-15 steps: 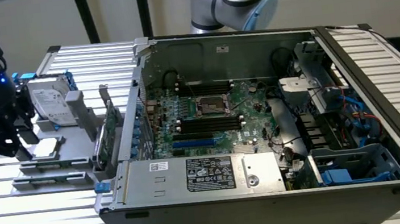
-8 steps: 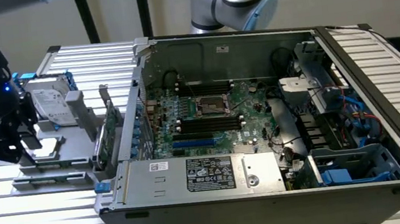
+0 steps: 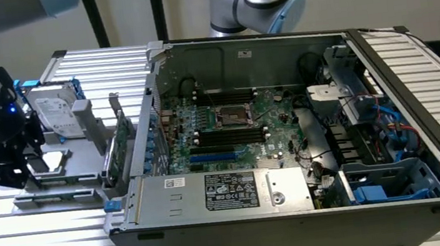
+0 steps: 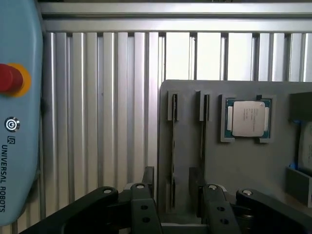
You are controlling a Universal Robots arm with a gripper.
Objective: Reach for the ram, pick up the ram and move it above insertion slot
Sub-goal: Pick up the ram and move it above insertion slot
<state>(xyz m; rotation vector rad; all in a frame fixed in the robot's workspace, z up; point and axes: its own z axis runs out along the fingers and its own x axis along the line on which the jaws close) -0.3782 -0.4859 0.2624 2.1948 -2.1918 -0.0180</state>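
Gripper (image 4: 171, 176) sits closest to the wrist cam. I read the jaws as apart, one finger (image 4: 148, 175) on each side of the ram (image 4: 173, 146), with a visible gap on both sides, so no clamp. Ram stands on edge in a slot of the grey holder tray (image 4: 234, 165), seen as a thin dark strip. A second slot (image 4: 204, 126) runs just beside it, and a CPU (image 4: 247, 118) lies in its own pocket further along the tray. Blue teach pendant (image 4: 17, 107) with a red stop button lies on the ribbed aluminium table (image 4: 107, 97).

In the exterior view I see the gripper (image 3: 9, 174) low over the tray (image 3: 59, 180) at the exterior view's left, hard drive (image 3: 55, 115) behind it. Open PC case (image 3: 298, 214) is well apart to the exterior view's right, and the black insertion slots (image 3: 223, 137) on its motherboard (image 3: 277, 106) are bare.
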